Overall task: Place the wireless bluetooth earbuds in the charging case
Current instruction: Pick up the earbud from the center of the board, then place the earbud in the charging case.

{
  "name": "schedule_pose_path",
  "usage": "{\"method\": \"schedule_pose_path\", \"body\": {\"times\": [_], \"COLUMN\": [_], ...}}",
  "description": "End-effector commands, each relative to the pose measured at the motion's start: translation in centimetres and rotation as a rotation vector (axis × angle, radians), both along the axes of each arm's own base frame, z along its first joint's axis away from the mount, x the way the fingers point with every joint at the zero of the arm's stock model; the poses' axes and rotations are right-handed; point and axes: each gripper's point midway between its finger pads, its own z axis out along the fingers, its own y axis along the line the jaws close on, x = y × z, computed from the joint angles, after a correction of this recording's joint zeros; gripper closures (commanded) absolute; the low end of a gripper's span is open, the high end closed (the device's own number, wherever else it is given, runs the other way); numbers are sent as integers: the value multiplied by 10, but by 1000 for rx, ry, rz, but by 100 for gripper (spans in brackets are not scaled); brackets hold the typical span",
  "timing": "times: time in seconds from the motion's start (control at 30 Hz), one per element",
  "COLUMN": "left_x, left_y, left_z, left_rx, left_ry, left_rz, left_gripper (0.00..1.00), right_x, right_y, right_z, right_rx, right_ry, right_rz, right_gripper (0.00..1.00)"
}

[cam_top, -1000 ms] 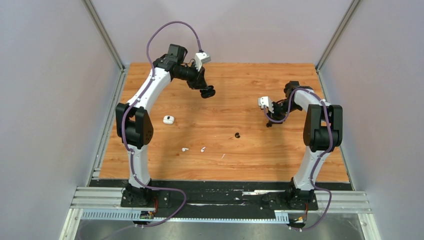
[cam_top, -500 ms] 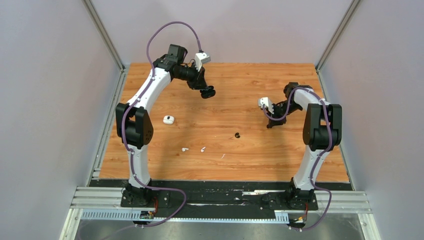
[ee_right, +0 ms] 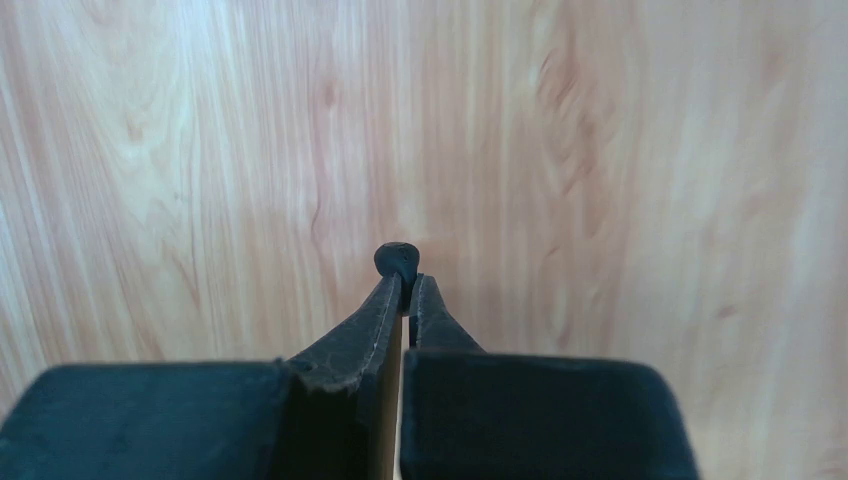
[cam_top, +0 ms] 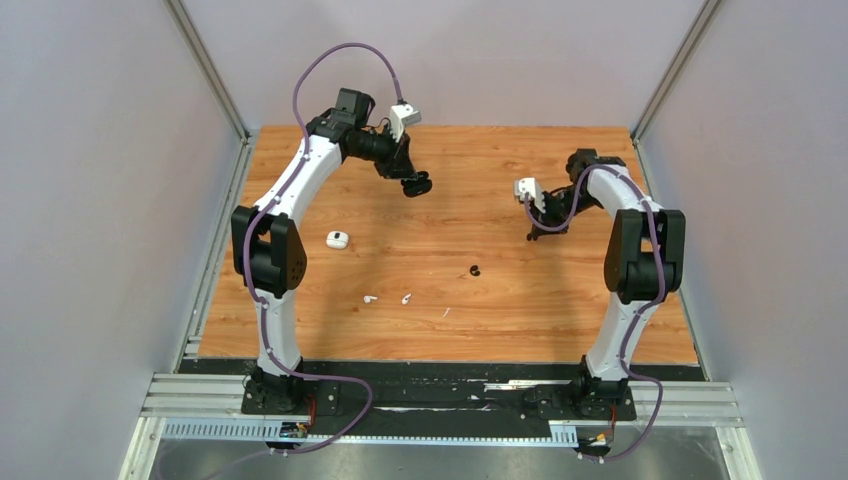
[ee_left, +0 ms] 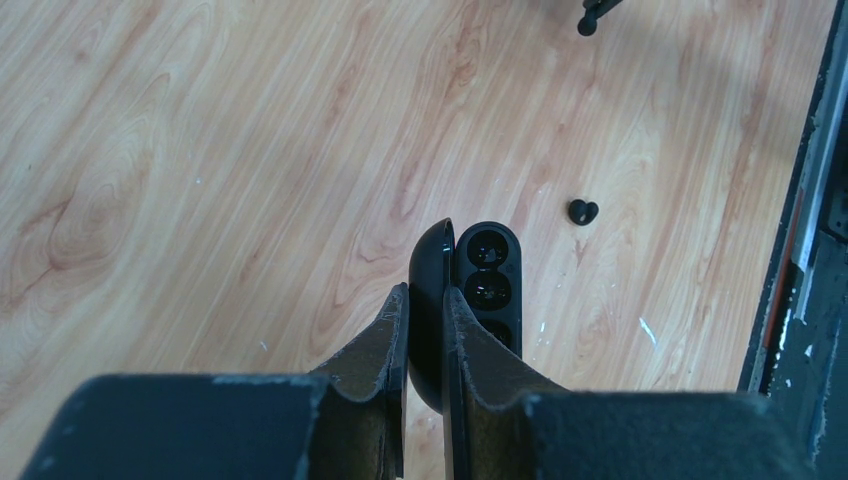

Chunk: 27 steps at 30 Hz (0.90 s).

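Case (ee_left: 435,260) in left hand (ee_left: 424,292) gapes open, sockets (ee_left: 488,292) bare.

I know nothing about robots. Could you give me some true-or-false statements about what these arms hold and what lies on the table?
1. The left tool grips an open black charging case. True.
2. The right tool holds nothing. False: it pinches a small black bud.
3. Two white earbuds lie on the wooden table. True.
4. The small white case hangs in the air. False: it rests on the table.
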Motion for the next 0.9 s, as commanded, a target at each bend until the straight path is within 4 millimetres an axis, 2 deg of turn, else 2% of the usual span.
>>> {"method": "schedule_pose_path", "body": {"times": [0.0,0.2,0.4,0.43,0.47,0.5,0.53,0.57,0.63,0.87], "left_x": [-3,-5,-13,-17,-18,-22,-24,-27,-33,-49], "left_y": [-12,-29,-38,-40,-40,-42,-43,-43,-43,-46], "left_z": [20,33,39,35,40,34,39,34,38,39], "left_rx": [-61,-111,-81,-70,-64,-54,-48,-39,-33,-72], "left_ry": [-19,-40,-102,-120,-163,-161,-205,-203,-237,-247], "left_rz": [-26,-82,-120,-141,-148,-158,-164,-169,-183,-221], "left_gripper": [100,100,100,100,100,100,100,100,100,100], "right_x": [11,28,24,23,21,20,18,16,14,-6], "right_y": [59,126,173,178,184,189,193,198,204,221], "right_z": [92,175,226,232,236,239,242,244,246,238], "right_rx": [153,312,424,433,445,455,461,468,475,496], "right_ry": [-203,-487,-639,-650,-650,-648,-645,-640,-632,-591], "right_rz": [104,181,250,262,270,277,280,284,291,336], "right_gripper": [100,100,100,100,100,100,100,100,100,100]}}
